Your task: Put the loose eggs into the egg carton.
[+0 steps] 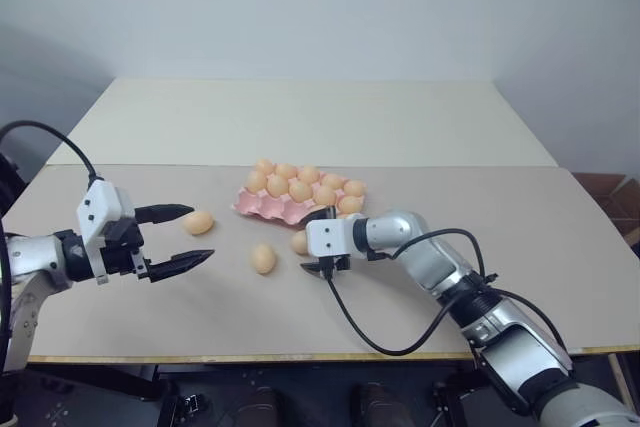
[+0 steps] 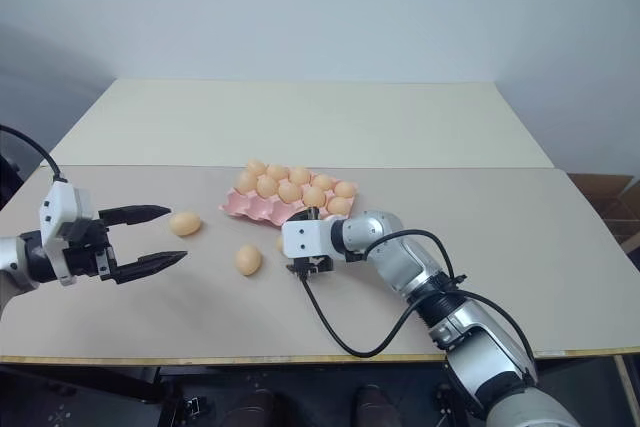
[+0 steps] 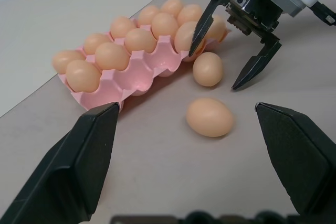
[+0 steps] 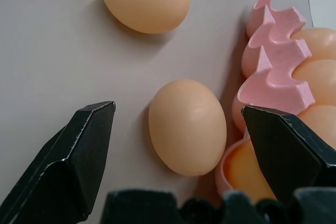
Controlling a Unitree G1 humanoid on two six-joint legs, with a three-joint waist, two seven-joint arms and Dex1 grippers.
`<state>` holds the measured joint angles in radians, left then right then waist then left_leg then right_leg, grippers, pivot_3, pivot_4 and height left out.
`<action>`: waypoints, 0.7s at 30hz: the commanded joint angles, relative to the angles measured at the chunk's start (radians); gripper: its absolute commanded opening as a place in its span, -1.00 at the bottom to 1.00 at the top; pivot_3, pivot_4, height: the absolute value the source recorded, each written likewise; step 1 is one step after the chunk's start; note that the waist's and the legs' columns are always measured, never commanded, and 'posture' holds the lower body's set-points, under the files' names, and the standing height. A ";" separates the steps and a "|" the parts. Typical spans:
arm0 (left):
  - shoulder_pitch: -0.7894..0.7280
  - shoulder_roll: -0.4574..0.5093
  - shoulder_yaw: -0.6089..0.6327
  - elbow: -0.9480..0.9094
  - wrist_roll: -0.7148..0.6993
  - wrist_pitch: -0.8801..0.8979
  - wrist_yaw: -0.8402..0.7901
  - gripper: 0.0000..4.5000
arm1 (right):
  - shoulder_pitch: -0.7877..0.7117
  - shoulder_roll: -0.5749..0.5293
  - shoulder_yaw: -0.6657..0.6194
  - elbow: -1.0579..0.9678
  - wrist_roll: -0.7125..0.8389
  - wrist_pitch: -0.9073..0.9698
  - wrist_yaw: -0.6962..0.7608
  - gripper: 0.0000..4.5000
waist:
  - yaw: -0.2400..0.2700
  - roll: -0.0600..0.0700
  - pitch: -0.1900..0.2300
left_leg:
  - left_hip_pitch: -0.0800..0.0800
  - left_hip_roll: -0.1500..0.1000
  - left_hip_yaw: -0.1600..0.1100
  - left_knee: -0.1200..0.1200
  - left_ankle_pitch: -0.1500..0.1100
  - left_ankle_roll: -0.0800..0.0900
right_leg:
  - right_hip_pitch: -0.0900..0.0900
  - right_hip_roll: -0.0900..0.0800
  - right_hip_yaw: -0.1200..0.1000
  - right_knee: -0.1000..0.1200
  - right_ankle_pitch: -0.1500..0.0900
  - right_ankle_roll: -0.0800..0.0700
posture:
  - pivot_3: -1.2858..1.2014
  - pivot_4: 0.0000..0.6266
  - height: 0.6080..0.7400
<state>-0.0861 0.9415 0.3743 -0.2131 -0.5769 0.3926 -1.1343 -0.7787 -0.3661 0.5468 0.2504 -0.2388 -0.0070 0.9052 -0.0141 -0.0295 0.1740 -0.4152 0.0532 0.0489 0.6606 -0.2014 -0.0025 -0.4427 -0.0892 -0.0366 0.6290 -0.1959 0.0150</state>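
Three loose eggs are lying on the pale table (image 1: pixel 500 227) in front of you, and one of them, the egg beside the carton (image 1: pixel 299 242), is sitting partly hidden behind your right gripper's white housing in the head views. Your right wrist view is showing it more plainly: that egg is resting just beside the scalloped near edge of the pink egg carton (image 1: pixel 262 206), perhaps touching it, though you cannot tell for sure. The carton is holding about ten eggs in its back rows, while some of the near-row cups facing you are looking empty; the exact count is hard to make out. Your right gripper (image 3: pixel 234 55) is hanging over that egg with its fingers spread wide to either side, not pinching anything. The middle egg (image 1: pixel 263 258) is lying apart from the carton, toward your left gripper. The far-left egg (image 1: pixel 198 222) is lying just off the upper fingertip of your left gripper (image 1: pixel 190 235), which is hovering with fingers spread and holding nothing.
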 commanded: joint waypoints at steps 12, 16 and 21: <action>0.006 0.014 0.044 -0.050 -0.019 0.002 0.015 1.00 | -0.019 0.004 -0.044 -0.078 -0.009 -0.047 0.029 -0.33 | 0.000 0.000 0.000 | 0.000 0.000 0.000 0.000 0.000 0.000 | 0.000 0.000 0.000 0.000 0.000 0.000 | 0.03 -0.52 1.00; 0.008 0.018 0.052 -0.051 -0.024 0.005 0.014 1.00 | -0.043 0.014 -0.113 -0.214 0.090 0.060 0.076 -0.33 | 0.001 0.000 0.000 | 0.000 0.000 0.000 0.000 0.000 0.000 | 0.000 0.000 0.000 0.000 0.000 0.000 | 0.03 -0.52 1.00; -0.001 0.017 0.050 -0.044 -0.023 0.003 0.016 1.00 | -0.125 0.069 -0.134 -0.112 0.046 0.099 -0.019 -0.33 | -0.003 0.000 0.000 | 0.001 0.000 0.000 0.000 0.000 0.000 | 0.000 0.000 0.000 0.001 0.000 0.000 | 0.03 -0.52 1.00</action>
<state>-0.0758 0.9436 0.3966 -0.2342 -0.5885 0.3960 -1.1220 -0.8840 -0.3068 0.4351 0.1064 -0.1770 0.0852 0.9291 -0.0172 -0.0293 0.1741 -0.4135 0.0537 0.0489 0.6606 -0.2014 -0.0027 -0.4424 -0.0891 -0.0369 0.6301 -0.1958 0.0144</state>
